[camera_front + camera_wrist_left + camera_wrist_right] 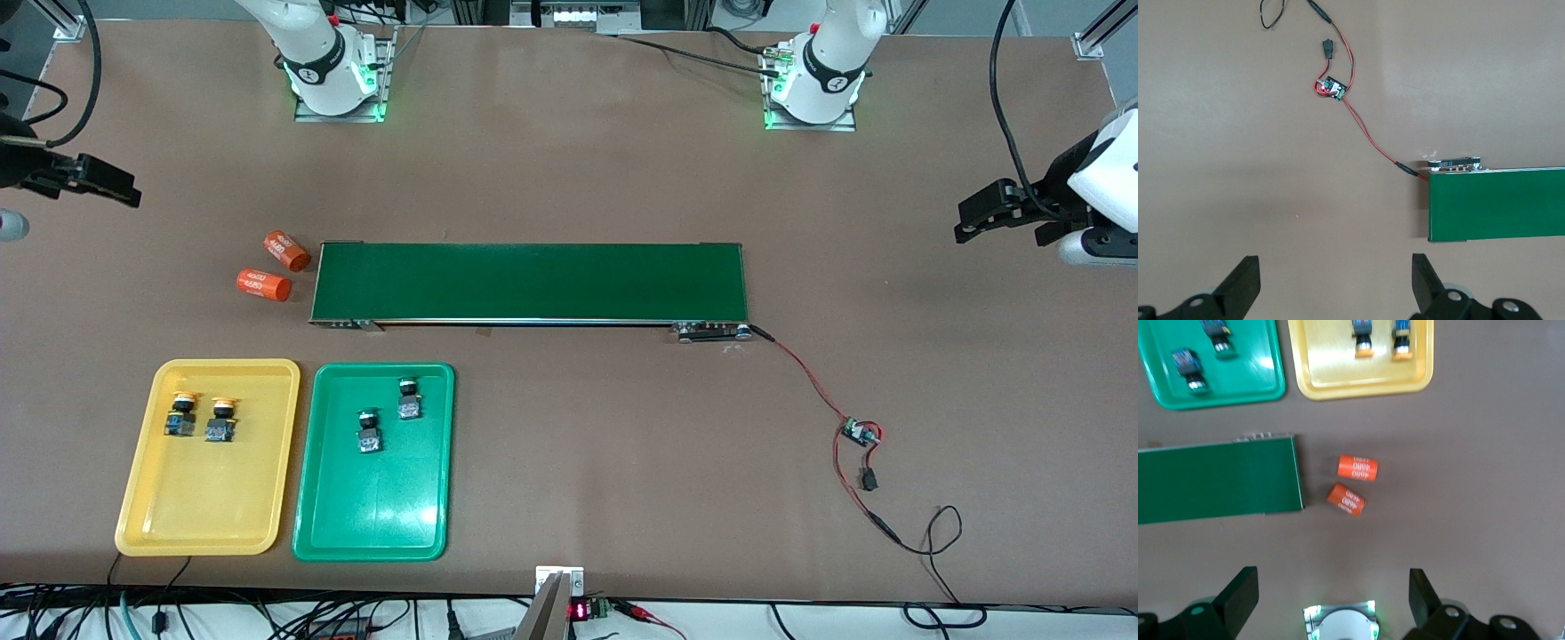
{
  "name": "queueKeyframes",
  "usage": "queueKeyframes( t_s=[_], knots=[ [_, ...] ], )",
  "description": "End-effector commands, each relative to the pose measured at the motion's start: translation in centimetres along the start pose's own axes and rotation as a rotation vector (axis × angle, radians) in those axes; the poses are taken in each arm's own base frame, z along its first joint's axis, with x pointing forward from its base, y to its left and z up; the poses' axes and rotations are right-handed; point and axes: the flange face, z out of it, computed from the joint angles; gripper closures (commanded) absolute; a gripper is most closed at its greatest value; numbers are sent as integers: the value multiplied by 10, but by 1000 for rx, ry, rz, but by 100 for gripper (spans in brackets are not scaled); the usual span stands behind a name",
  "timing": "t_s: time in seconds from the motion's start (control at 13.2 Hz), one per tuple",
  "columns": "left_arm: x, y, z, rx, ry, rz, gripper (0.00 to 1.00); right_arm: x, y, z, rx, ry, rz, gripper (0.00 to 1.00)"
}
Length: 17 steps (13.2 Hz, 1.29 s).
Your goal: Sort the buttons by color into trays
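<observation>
The 2 yellow buttons [200,418] lie in the yellow tray [151,520]; the 2 green buttons [388,414] lie in the green tray [373,524]. The left gripper [978,213] and right gripper [107,187] hover wide open and empty at the table ends, well apart from the trays.

Table: a big brown table [569,178] is filling almost the whole room view.
Light: soft light is shining evenly on its flat top.
Table edges: grey metal rails [1098,31] are sitting at the corners.
Under the front edge: black cables [267,618] are lying on something white.
</observation>
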Motion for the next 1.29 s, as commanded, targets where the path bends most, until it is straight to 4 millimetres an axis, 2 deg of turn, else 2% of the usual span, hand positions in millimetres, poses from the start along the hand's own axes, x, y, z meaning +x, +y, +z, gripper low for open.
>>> queueKeyframes(
  t_s=[0.0, 0.46, 0.68, 1.21],
  knots=[
    [-2, -2, -7, 12, 34, -8, 0, 0, -3, 13, 17, -8, -9, 0],
    [-4, -3, -8, 13, 38, -9, 0, 1, -8, 20, 43, -51, -22, 0],
    [-5, -2, -7, 13, 35, -8, 0, 1, -8, 18, 42, -51, -25, 0],
    [-5, -3, -7, 13, 36, -9, 0, 3, -26, 19, 35, -46, -55, 0]
  ],
)
